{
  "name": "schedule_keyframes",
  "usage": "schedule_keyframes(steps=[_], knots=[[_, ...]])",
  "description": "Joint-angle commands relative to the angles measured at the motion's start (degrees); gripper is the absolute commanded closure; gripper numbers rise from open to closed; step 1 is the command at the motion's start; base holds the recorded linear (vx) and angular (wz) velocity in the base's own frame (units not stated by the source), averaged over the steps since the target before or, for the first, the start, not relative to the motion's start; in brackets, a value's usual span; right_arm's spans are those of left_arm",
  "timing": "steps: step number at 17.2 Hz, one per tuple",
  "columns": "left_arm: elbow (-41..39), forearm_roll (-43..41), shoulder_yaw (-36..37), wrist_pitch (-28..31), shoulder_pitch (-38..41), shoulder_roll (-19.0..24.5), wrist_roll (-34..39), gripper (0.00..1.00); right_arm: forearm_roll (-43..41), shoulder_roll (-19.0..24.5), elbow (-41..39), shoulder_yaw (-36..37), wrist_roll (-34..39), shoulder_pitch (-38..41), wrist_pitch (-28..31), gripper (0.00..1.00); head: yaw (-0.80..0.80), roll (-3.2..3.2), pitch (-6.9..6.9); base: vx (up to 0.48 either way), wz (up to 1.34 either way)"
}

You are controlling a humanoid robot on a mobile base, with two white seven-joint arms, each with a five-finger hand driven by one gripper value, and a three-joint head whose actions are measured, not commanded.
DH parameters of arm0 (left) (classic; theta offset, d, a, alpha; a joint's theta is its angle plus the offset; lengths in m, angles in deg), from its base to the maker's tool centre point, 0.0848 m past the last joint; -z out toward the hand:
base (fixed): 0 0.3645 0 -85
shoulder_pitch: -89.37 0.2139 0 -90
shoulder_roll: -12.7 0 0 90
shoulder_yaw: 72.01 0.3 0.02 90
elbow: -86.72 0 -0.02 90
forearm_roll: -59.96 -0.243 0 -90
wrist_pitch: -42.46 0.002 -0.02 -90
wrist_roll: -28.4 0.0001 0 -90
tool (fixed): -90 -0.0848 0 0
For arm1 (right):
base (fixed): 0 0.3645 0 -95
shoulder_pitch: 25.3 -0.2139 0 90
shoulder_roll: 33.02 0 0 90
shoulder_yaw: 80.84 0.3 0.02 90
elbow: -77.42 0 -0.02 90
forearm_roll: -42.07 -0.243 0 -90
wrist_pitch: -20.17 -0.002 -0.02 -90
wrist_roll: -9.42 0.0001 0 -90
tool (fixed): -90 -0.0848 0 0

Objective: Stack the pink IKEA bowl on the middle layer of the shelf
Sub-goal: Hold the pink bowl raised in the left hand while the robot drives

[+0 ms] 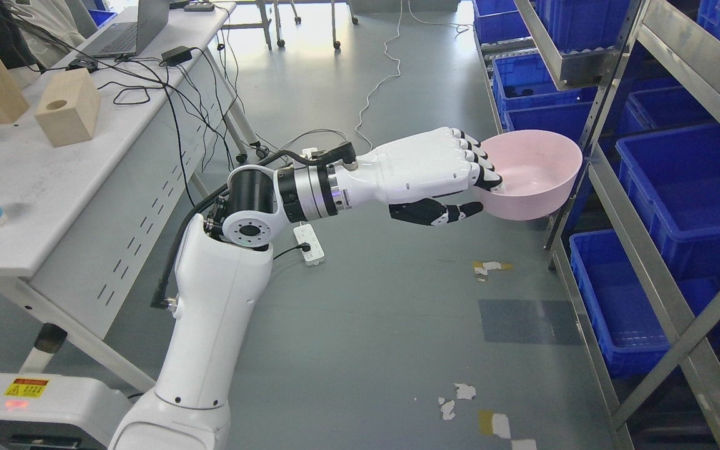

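— From the head view, what is the left robot hand (460, 181) doing right now?

— It is gripping the pink bowl (532, 172): fingers (479, 159) are curling over the near rim into the hollow, and the dark thumb is pressing under the outer wall. So it is closed on the bowl, nothing else in it.

— And where is the bowl sitting?

— It isn't sitting anywhere. It is hanging in the air over the floor, at about three o'clock from the hand, mouth upward and roughly level, right beside the shelf (647, 262) upright.

— Which way is the shelf from there?

— Further toward three o'clock. Blue bins (691, 187) are filling the tiers; I'm guessing the bowl is going onto the middle tier, so the arm's long reach, running left to right, is needing to extend that same way.

— The other arm?

— I'm not seeing it at all. This one is working alone.

— Any stack to land on?

— I can't tell; none is showing.
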Motion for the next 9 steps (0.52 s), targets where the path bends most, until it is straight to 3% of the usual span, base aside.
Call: schedule_keyframes(steps=[1,5,9], knots=[[0.08,0.16,-0.01,-0.03,0.00,1.00,0.00,0.97,0.00,-1.00,-1.00,0.00,0.06,0.19,-0.04,0.00,0.00,0.00,0.00,0.288,-0.01],[0.08,0.25,-0.01,-0.03,-0.09,1.00,0.27,0.97,0.00,-1.00,-1.00,0.00,0.06,0.28,-0.04,0.00,0.00,0.00,0.00,0.249,-0.28],[0.26,0.60,-0.62,-0.03,-1.22,1.00,0.18,0.97,0.00,-1.00,-1.00,0.00,0.06,0.28,-0.04,0.00,0.00,0.01,0.00,0.201,-0.80]])
